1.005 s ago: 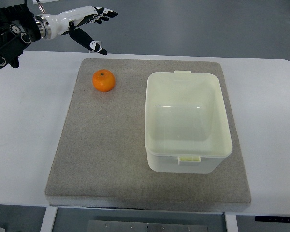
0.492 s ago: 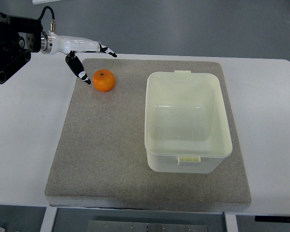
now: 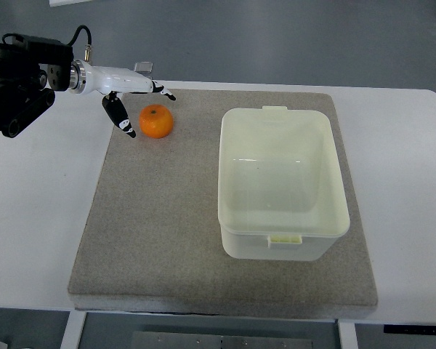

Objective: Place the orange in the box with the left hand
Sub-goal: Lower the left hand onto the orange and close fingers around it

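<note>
1. The orange (image 3: 156,121) lies on the grey mat (image 3: 167,240), left of the empty box (image 3: 282,116)
2. The left hand (image 3: 123,91) has fingers (image 3: 120,115) apart around it, not touching
3. Lower more, then close evenly

One camera only, set high on the robot's own side and tilted steeply down at the bench (image 3: 410,182). It stands far enough back to take in the whole grey mat (image 3: 160,240) and the bench's near edge, with floor showing beyond the far edge. The left hand (image 3: 131,102) enters at the upper left; most of the frame lies to its right and nearer the camera.
</note>
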